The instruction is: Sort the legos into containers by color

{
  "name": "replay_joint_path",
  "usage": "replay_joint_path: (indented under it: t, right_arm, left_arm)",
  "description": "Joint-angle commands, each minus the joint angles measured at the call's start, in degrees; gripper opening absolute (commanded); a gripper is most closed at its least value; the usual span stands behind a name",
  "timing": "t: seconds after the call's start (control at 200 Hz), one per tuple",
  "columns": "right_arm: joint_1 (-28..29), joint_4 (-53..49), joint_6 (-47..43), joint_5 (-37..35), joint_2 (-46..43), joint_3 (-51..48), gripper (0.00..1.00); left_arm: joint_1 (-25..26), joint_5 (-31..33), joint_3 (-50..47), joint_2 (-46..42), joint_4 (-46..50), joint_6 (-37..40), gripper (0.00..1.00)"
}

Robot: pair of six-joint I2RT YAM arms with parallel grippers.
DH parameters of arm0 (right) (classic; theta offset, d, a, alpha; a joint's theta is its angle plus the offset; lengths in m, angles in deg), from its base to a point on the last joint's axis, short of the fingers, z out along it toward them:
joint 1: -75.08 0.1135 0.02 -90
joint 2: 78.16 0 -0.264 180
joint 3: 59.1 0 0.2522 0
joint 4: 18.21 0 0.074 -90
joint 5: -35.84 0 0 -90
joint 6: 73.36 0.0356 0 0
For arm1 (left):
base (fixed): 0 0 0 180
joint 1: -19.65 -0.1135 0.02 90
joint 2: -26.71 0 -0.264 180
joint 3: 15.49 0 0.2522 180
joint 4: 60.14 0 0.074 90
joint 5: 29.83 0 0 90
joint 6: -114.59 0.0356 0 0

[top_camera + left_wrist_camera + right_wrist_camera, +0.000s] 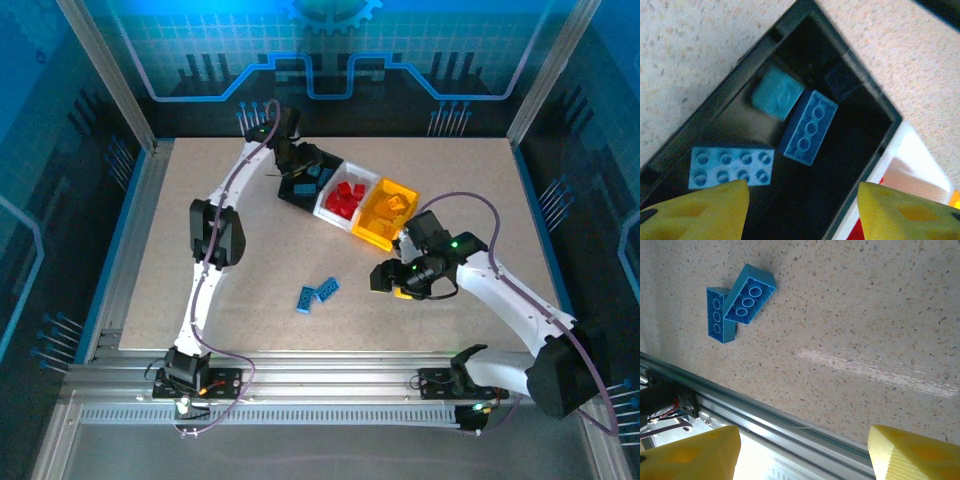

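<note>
The three joined bins stand at the back centre. The black bin holds blue bricks, the white bin red bricks, and the yellow-orange bin orange bricks. My left gripper hovers open over the black bin. Below it lie a light blue brick, a darker blue brick, a teal block and a dark piece. Two blue bricks touch each other on the table. My right gripper hangs open and empty to their right, with the pair ahead of its fingers.
The aluminium rail runs along the table's near edge just under the right gripper. The white bin's wall sits beside the left gripper. Open tabletop lies left of the two blue bricks.
</note>
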Motion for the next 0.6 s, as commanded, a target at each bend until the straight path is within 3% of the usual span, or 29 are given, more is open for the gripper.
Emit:
replay_joint_path:
  t: [0.0,0.185,0.37,0.49,0.595]
  right_arm:
    - [-0.1,0.2,-0.3,1.4,0.7,-0.8,0.69]
    - [0.0,0.1,1.0,0.0,1.6,-3.8,0.69]
    - [0.6,-0.1,7.7,-0.8,0.4,-4.5,0.69]
    - [2.4,-2.5,13.6,-2.3,-3.5,-4.4,0.69]
    - [3.7,-5.5,18.2,-4.3,-9.9,-5.2,0.69]
  left_arm:
    - [1.8,0.1,-6.6,-9.9,1.5,4.1,0.66]
    - [9.0,8.4,-31.2,-28.3,3.8,11.2,0.68]
    - [15.9,8.6,-55.1,-43.0,0.2,11.1,0.70]
    - [19.3,6.0,-62.0,-46.7,-2.7,13.4,0.70]
    - [23.8,8.3,-62.9,-46.1,-2.0,18.2,0.70]
